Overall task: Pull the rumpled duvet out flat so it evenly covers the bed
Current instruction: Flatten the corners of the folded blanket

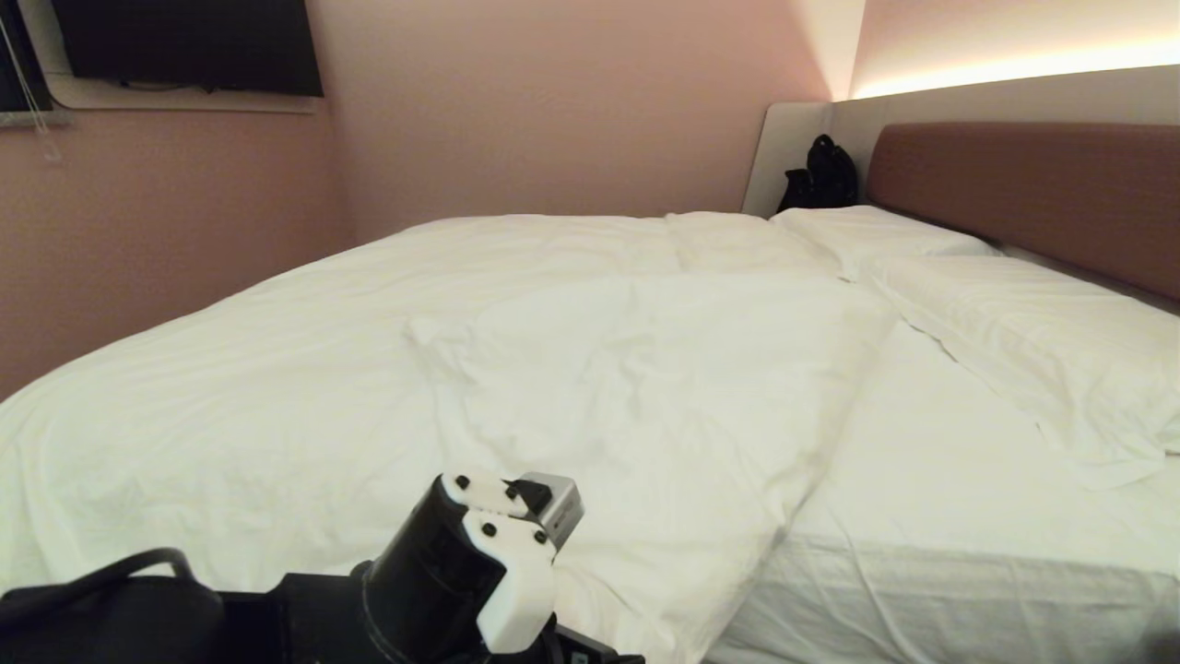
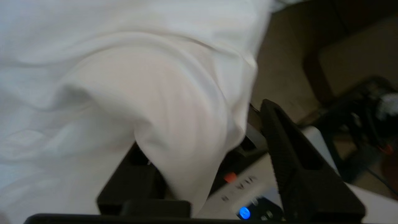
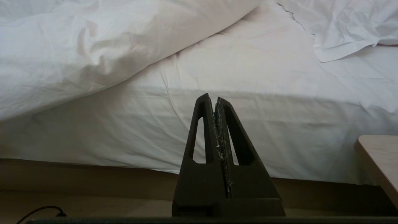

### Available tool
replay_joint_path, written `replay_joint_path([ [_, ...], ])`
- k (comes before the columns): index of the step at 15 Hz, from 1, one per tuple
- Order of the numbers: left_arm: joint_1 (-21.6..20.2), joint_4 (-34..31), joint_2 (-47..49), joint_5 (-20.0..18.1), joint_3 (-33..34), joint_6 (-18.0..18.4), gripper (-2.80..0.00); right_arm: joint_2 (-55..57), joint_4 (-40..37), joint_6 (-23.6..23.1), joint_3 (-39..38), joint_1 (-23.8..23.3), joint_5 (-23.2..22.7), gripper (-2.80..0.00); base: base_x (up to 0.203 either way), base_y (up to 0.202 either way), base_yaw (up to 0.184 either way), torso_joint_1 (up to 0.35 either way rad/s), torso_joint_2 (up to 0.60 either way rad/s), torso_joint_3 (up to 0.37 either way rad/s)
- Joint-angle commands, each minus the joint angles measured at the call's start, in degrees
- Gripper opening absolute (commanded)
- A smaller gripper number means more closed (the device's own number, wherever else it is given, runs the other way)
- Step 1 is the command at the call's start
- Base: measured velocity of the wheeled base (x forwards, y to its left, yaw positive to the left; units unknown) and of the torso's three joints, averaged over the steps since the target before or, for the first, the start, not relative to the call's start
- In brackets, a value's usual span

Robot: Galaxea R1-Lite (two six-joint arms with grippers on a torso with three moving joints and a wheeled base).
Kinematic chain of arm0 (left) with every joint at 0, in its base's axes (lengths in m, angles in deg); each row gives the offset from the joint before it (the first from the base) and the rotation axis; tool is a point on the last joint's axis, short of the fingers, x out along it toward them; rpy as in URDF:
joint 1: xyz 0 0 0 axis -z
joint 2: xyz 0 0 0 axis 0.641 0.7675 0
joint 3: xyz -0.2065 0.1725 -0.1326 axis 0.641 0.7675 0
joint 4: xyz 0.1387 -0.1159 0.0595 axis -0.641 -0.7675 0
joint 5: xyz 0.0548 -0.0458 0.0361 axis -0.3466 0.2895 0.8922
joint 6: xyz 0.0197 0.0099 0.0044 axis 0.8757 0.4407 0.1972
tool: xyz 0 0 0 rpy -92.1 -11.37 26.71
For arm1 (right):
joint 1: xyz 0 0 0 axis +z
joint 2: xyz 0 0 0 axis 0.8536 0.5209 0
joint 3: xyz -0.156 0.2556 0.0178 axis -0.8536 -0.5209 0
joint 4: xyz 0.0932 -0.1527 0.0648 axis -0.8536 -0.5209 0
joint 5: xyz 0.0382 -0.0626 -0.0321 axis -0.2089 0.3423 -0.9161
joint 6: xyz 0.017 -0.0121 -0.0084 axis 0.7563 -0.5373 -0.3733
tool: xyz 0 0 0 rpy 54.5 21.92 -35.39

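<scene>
A fold of the duvet (image 2: 174, 124) drapes between my left gripper (image 2: 217, 149) fingers, burying one finger; the view is smeared, so I can't confirm contact.

Two flat white pillows (image 1: 1005, 323) are laid side by side at the right. A black bag (image 1: 820, 175) is propped in the far corner against a pale panel. A dark screen (image 1: 184, 41) is mounted on the pink wall (image 1: 553, 111), far left. A pale wooden worktop corner (image 3: 381, 158) is seen near right.
</scene>
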Motion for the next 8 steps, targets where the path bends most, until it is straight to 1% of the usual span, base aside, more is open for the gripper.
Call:
replay_joint_path([
  [1,0.0,0.7,1.4,3.5,-0.1,-0.2,0.0,0.0,0.0,0.0,0.0,0.0,0.0,-2.8,0.0,0.0,0.0,0.0,0.0,0.0],
  [3,0.2,0.2,-1.3,4.3,0.2,-0.1,0.0,0.0,0.0,0.0,0.0,0.0,0.0,-2.8,0.0,0.0,0.0,0.0,0.0,0.0],
  [4,1.1,-1.6,-3.8,4.4,0.3,0.0,0.0,0.0,0.0,0.0,0.0,0.0,0.0,-2.8,0.0,0.0,0.0,0.0,0.0,0.0],
  [5,2.2,-5.7,-5.5,4.5,0.1,-0.1,0.0,0.0,0.0,0.0,0.0,0.0,0.0,-2.8,0.0,0.0,0.0,0.0,0.0,0.0],
  [6,2.5,-12.5,-6.2,5.2,-0.9,-0.5,0.0,0.0,0.0,0.0,0.0,0.0,0.0,-2.8,0.0,0.0,0.0,0.0,0.0,0.0],
  [7,2.5,-17.4,-6.4,7.7,-2.0,-2.6,0.0,0.0,0.1,0.0,0.0,0.0,0.0,-2.8,0.0,0.0,0.0,0.0,0.0,0.0],
  [8,2.2,-19.8,-5.8,12.1,-2.2,-6.8,0.0,0.0,0.1,0.0,0.0,0.0,0.0,-2.8,0.0,0.0,0.0,0.0,0.0,0.0],
])
